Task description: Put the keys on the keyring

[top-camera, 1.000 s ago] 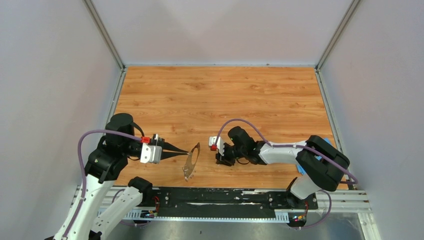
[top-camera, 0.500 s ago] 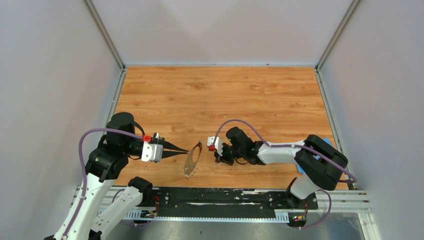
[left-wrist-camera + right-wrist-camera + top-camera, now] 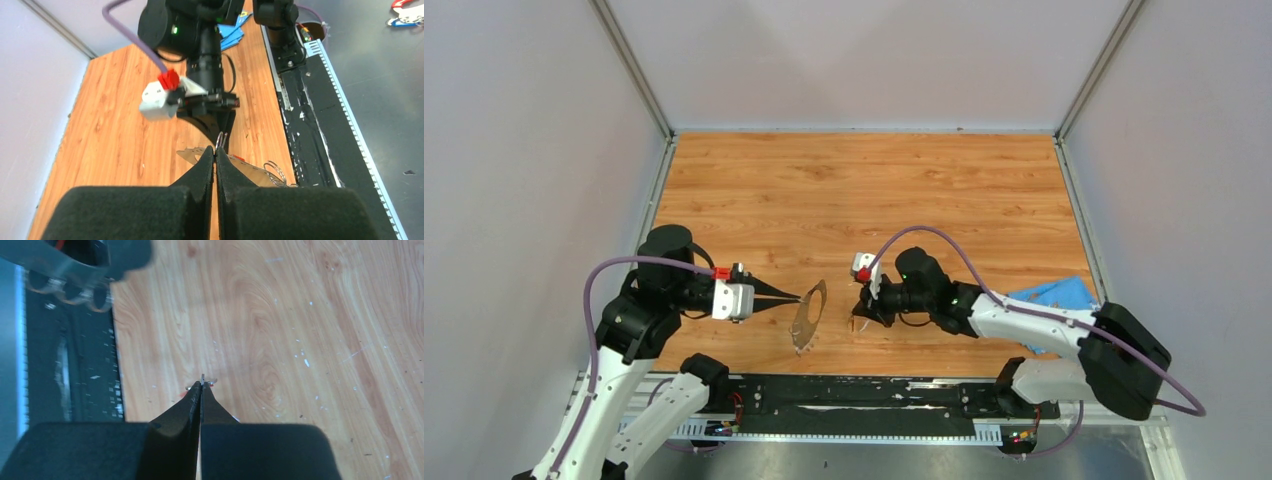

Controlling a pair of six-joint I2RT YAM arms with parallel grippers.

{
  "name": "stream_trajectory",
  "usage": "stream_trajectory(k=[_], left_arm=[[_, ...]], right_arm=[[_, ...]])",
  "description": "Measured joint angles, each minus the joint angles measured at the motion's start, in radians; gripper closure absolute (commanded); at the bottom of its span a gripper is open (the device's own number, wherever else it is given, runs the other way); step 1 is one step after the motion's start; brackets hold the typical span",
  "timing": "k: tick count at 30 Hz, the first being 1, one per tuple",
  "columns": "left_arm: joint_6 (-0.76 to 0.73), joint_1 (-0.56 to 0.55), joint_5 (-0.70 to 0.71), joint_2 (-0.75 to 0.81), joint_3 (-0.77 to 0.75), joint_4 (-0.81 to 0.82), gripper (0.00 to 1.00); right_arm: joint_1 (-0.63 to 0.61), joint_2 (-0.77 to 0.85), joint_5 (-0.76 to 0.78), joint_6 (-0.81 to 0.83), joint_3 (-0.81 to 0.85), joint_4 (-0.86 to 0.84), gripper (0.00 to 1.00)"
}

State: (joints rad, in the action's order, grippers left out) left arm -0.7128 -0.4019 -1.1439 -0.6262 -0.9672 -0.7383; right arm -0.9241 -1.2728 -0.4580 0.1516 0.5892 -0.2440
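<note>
Threading step. Left tool [image 3: 798,297] pinches the keyring [image 3: 806,322] at lower centre. Right tool [image 3: 856,315] pinches the red key [image 3: 201,382] just right of it. Next move, as judged: align key hole with ring end.

Right arm [image 3: 1034,325]: the elbow has swung from the right-centre of the top view toward the lower right corner.

Right gripper [image 3: 856,315]: the jaws have gone from partly open to fully closed. In the wrist view the tips pinch the red key [image 3: 201,382].

Blue cloth [image 3: 1054,294]: formerly almost hidden behind the elbow, it is now largely exposed at the right.

Left gripper [image 3: 796,298]: it has barely moved.
</note>
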Motion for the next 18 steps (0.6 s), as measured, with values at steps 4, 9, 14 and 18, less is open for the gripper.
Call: stream_trajectory(k=[4, 9, 14, 18], left_arm=[[0.001, 0.0, 0.039, 0.002, 0.021, 0.002, 1.0], [-0.031, 0.0, 0.08, 0.003, 0.049, 0.0, 1.0], [-0.061, 0.0, 0.117, 0.004, 0.053, 0.0, 1.0], [-0.09, 0.0, 0.132, 0.015, 0.074, 0.002, 1.0]], right_arm=[[-0.026, 0.106, -0.009, -0.116, 0.002, 0.055, 0.99], [-0.062, 0.154, -0.011, -0.217, 0.089, 0.195, 1.0], [-0.093, 0.162, -0.012, -0.265, 0.23, 0.283, 1.0], [-0.098, 0.162, -0.013, -0.287, 0.352, 0.322, 1.0]])
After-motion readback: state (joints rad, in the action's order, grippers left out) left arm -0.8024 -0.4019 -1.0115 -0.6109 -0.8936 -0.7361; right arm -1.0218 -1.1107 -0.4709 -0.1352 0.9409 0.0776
